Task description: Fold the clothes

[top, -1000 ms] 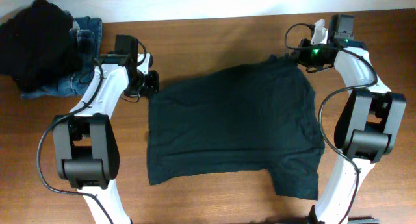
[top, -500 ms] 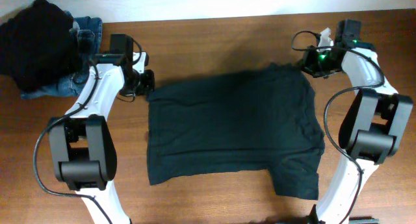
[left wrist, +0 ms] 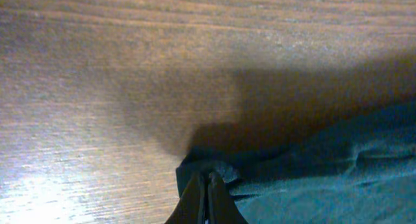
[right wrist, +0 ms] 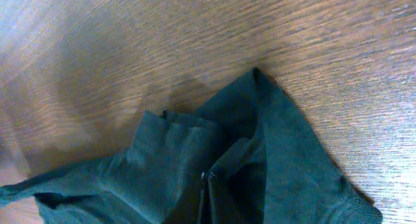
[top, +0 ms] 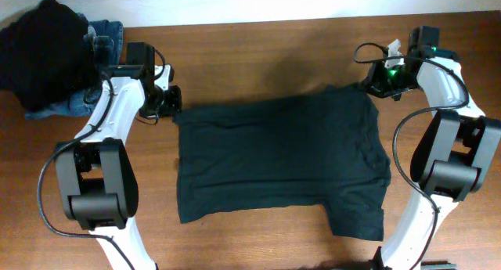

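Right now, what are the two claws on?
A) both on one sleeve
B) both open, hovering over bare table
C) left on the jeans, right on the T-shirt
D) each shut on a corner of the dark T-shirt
D: the left claw and the right claw each pinch a corner of the dark green T-shirt, along its top edge in the overhead view; both wrist views show cloth caught between shut fingertips.

We are seeing the left arm (top: 117, 113) and the right arm (top: 448, 76) wearing glossy white shells over bulky, rounded black joint housings (top: 98, 188). Thin black cables (top: 45, 184) are looping beside each arm, and a small green light (top: 389, 65) is glowing on the right wrist. The left gripper (left wrist: 207, 180) is showing slim dark fingers, tapering to points.
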### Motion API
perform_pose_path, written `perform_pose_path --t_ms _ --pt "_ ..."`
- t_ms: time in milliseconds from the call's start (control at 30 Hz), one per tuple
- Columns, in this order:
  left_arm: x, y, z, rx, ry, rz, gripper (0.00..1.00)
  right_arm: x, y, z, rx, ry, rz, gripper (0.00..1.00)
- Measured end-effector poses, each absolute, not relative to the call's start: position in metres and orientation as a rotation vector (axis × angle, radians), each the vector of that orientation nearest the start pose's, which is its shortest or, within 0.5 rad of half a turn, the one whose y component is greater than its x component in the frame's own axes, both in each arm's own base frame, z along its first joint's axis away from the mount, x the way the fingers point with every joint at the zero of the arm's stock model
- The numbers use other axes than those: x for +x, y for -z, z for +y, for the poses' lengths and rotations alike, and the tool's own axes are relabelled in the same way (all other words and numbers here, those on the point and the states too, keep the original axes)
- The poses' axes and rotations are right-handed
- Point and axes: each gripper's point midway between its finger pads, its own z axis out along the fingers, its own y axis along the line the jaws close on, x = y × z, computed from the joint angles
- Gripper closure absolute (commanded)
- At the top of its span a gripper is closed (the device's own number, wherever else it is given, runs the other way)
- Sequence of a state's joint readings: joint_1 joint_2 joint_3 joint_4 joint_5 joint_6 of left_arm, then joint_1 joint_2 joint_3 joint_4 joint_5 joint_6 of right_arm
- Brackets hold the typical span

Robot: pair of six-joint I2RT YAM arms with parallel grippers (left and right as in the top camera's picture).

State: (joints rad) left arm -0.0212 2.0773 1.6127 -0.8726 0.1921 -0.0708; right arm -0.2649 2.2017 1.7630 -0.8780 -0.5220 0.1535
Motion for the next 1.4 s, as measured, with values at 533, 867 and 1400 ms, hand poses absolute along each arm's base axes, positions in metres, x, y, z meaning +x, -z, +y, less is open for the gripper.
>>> perform_pose_path --t_ms 533,867,1400 --pt "0.421 -0.055 -0.072 0.006 0.552 2.983 0.99 0.481 -0.054 -0.059 0.513 -0.599 2.766 0.96" --pt "0.414 -0.055 -0.080 0.026 0.568 3.007 0.99 0.466 -0.050 -0.070 0.550 -0.595 2.808 0.96" --pt "0.416 -0.050 -0.064 0.019 0.420 3.021 0.99 0.460 -0.080 -0.068 0.530 -0.584 2.784 0.96"
